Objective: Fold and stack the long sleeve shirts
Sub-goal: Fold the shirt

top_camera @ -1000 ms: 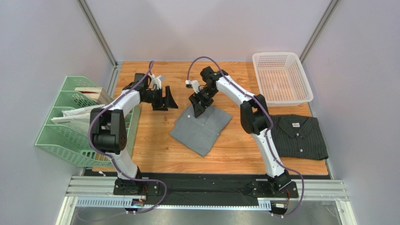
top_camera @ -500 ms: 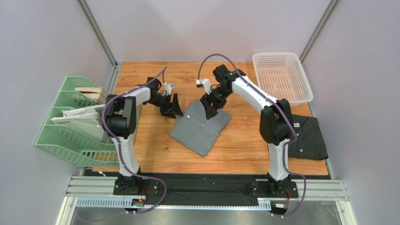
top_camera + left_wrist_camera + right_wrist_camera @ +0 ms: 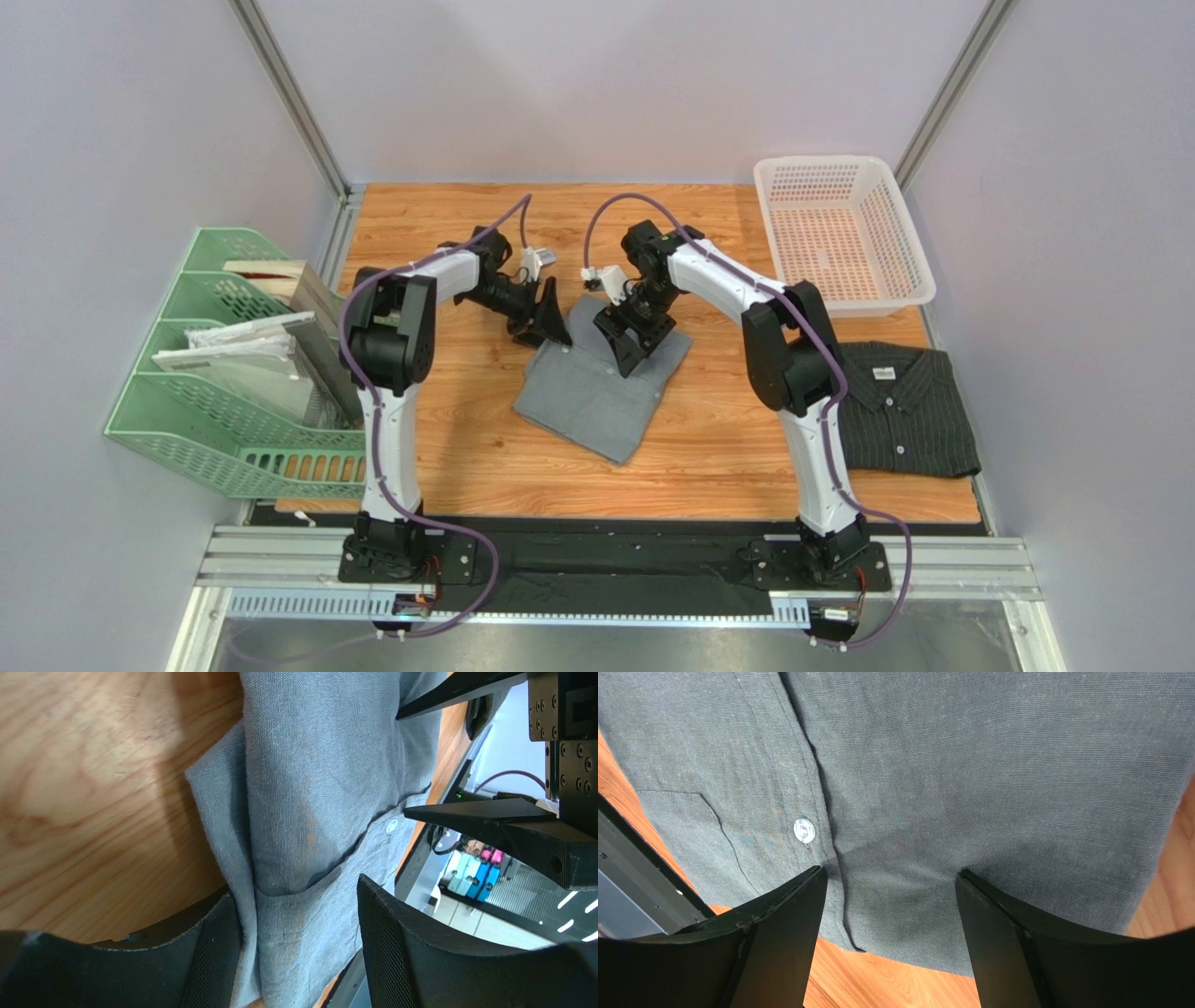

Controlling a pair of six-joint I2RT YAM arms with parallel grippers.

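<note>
The mid-grey shirt lies folded in a compact rectangle at the table's middle. My left gripper is open at the shirt's far left corner, its fingers straddling the cloth edge. My right gripper is open at the far right part of the shirt, its fingertips pressing down on the cloth beside a white button. The dark pinstriped shirt lies folded at the right edge, white neck label up.
A white mesh basket stands at the back right. A green file rack with papers stands along the left edge. The wooden table shows bare around the grey shirt.
My left gripper has moved right and down to the grey shirt's edge, and my right gripper, already over the shirt, has moved a little right and toward the front. The shirt has shifted a little and its far edge is bunched.
</note>
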